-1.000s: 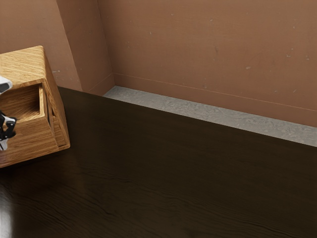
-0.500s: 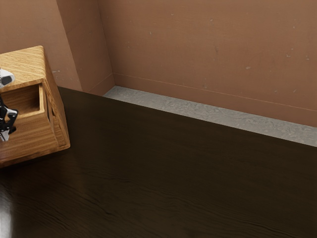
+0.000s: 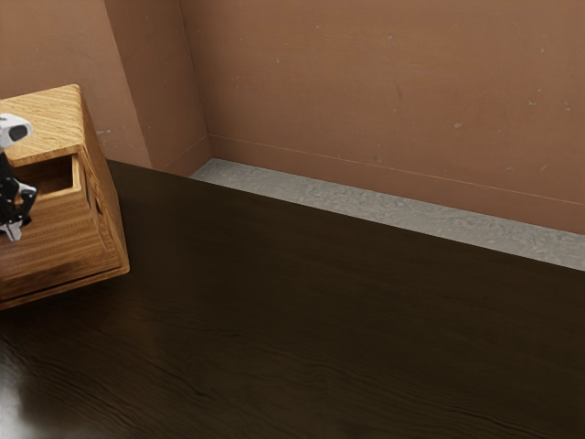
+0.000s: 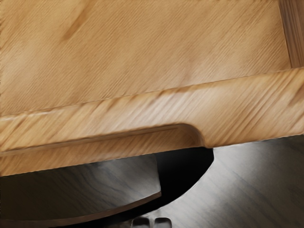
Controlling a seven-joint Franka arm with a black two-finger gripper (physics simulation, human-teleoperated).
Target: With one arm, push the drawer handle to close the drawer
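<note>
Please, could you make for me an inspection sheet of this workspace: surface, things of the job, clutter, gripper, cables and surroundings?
Surface: dark table with fine grain; pale glare near the exterior view's lower left corner.
Job's things: wooden cabinet on the table; its drawer partly open, the inside visible from above.
Clutter: nothing seen.
Gripper: black, in front of the drawer in the exterior view; contact cannot be confirmed.
Cables: nothing seen.
Surroundings: reddish-brown wall with pale specks; grey floor beyond the table.

Cabinet [image 3: 57, 114] stood on table [image 3: 320, 311], at exterior view's left. Drawer [image 3: 66, 236] sat partly out of cabinet. Wall [image 3: 384, 91] rose beyond table, floor strip [image 3: 366, 203] lying between them.
</note>
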